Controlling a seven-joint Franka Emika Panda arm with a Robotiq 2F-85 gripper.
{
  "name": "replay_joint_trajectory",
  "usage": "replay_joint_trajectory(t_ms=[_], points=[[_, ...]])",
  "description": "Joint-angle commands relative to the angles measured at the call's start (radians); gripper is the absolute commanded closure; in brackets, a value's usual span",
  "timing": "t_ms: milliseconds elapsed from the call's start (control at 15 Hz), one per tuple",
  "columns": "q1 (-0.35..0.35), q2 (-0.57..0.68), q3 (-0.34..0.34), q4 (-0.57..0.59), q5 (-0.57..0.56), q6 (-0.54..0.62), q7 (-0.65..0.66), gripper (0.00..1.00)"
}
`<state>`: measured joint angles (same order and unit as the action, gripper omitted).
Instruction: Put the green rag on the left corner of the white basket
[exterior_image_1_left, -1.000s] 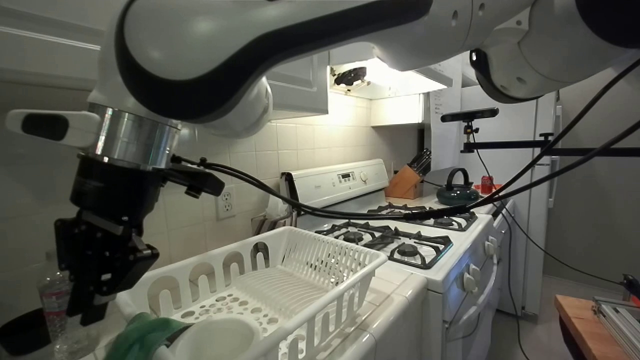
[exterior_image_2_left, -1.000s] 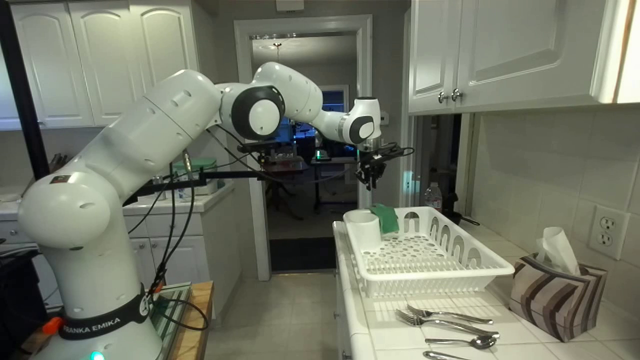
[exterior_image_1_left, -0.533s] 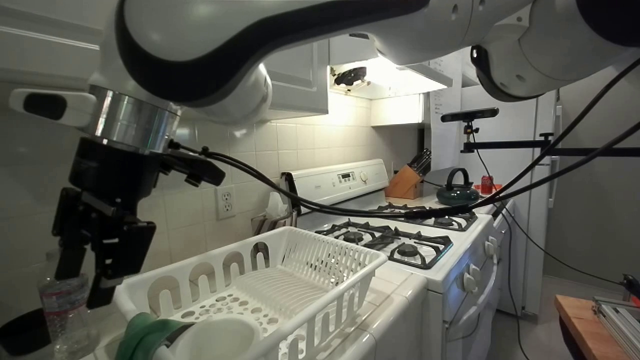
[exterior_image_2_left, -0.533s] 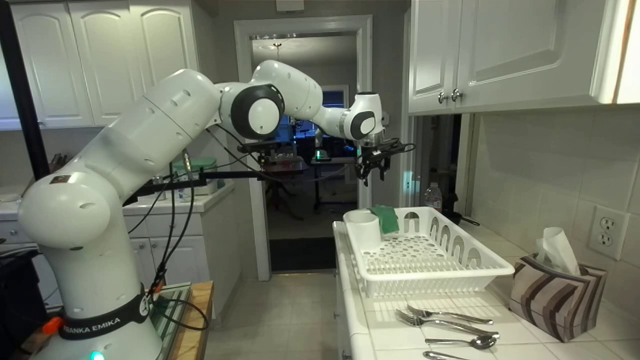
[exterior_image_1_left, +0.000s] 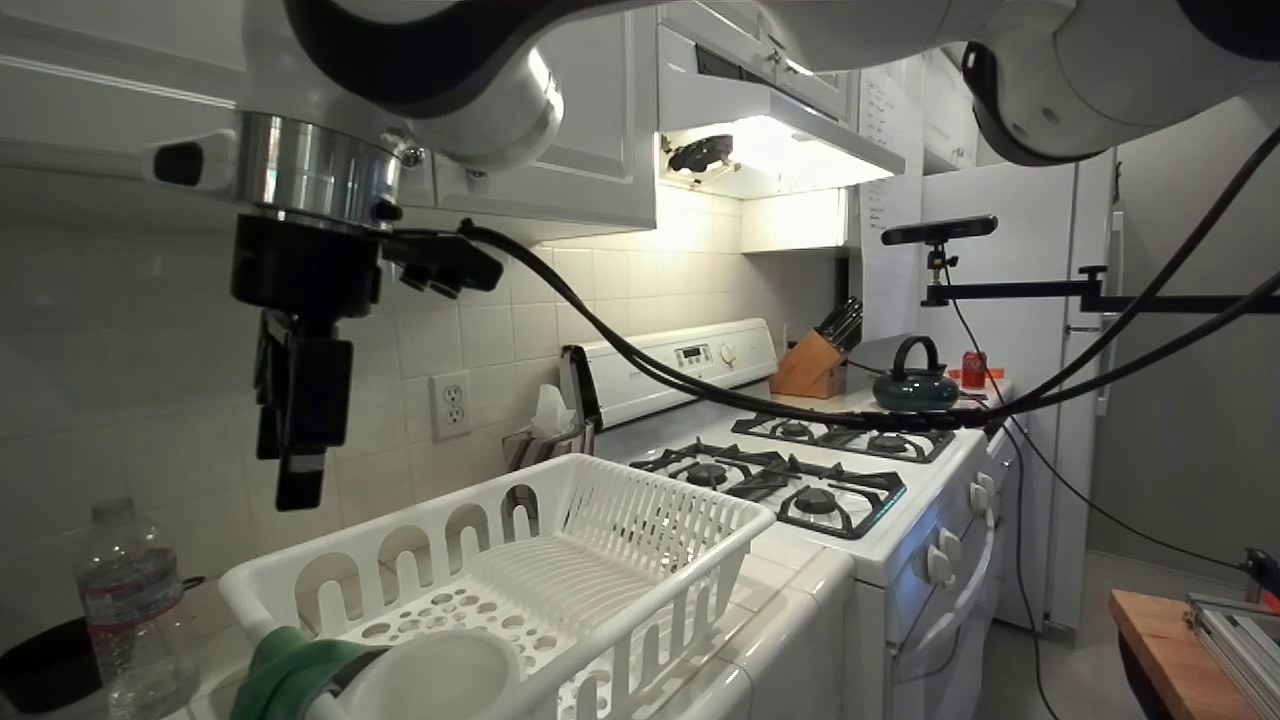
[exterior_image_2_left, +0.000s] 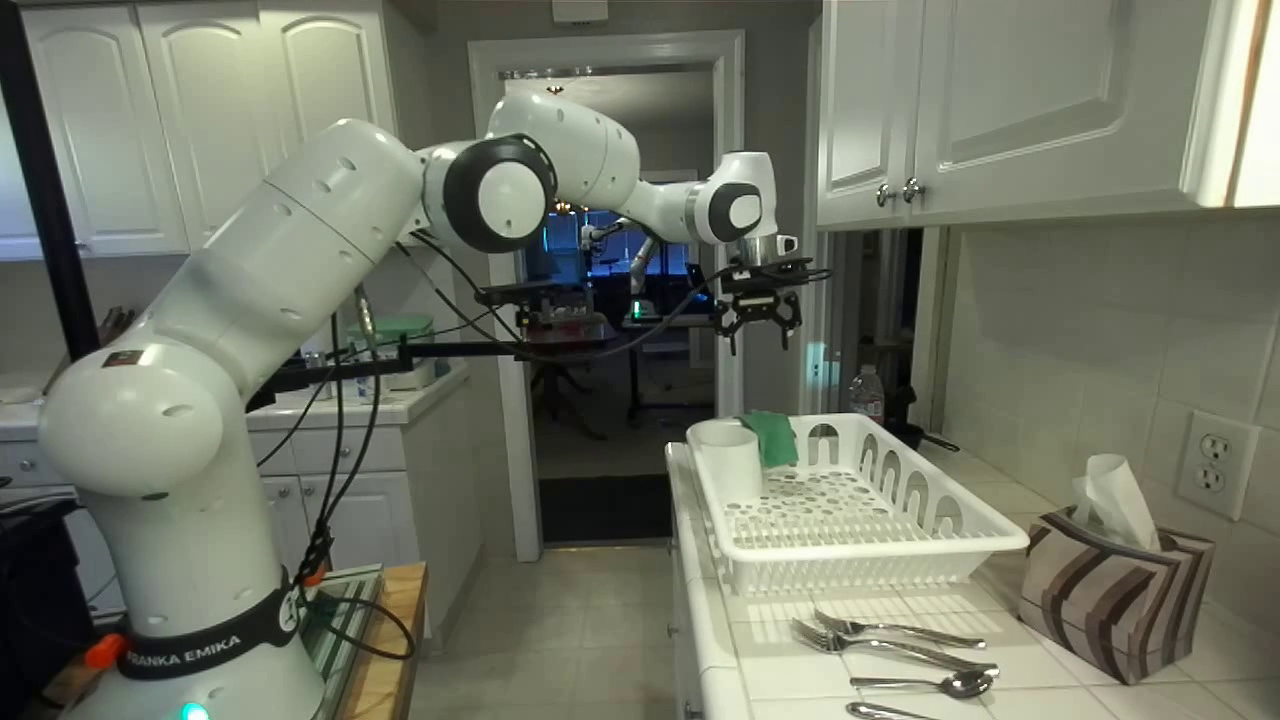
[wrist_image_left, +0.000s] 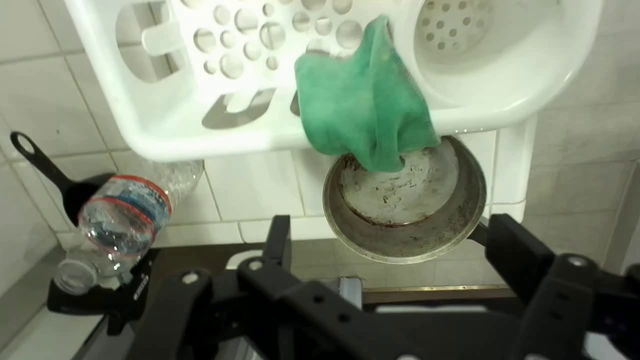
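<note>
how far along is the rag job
Looks done: the green cloth rag drapes over one side of the white plastic basket. In hand: nothing; the open black gripper hangs clear of the rag. Left: perhaps a cornerward shift, as it lies between two corners.

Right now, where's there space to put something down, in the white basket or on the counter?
There's good room inside the white basket, bordered by the white cup, the green rag and its slotted sides. A smaller patch of counter lies between the forks and the counter's edge. It's crowded at the end where the rag, cup and pot bunch up.
</note>
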<state>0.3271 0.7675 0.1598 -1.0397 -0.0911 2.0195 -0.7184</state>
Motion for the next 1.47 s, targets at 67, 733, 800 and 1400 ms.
replay_joint_trajectory(t_ms=[67,733,800,1400], points=[[0.020,-0.067,-0.057,-0.059,-0.007,-0.113,0.221,0.00],[-0.012,-0.256,-0.061,-0.366,0.083,0.070,0.686,0.00],[-0.008,-0.277,-0.064,-0.409,0.077,0.153,0.716,0.00],[0.021,-0.419,-0.146,-0.738,-0.110,0.546,1.055,0.00]])
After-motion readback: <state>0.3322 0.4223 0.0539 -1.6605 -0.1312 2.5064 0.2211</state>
